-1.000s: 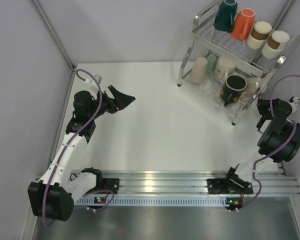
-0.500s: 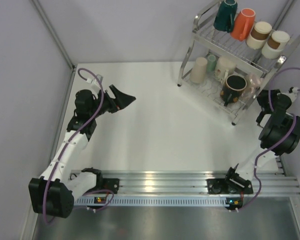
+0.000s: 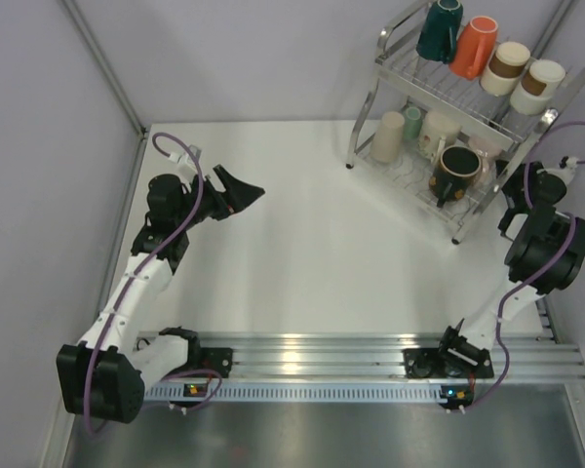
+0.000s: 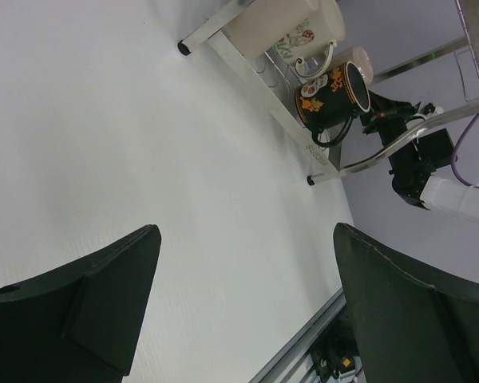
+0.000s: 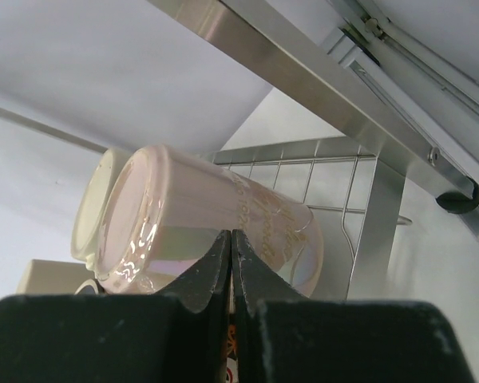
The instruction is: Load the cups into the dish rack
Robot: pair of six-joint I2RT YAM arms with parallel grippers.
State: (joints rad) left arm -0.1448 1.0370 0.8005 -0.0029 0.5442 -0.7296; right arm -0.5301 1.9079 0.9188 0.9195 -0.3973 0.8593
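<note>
Beyond right jaws, pressed together: pinkish cup (image 5: 188, 211) in rack (image 5: 377, 231); left jaws wide

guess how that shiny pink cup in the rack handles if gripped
The pink cup shows glossy reflections, so it is probably slippery. It looks like glazed ceramic or glass: likely stiff and breakable against the dish rack. Its round wall, no handle showing, might roll if tipped.

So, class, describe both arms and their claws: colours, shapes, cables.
The left arm and right arm have white links, bulky black joints and a looping purple cable. The left claw and right claw are black, with broad wedge-shaped fingers.
</note>
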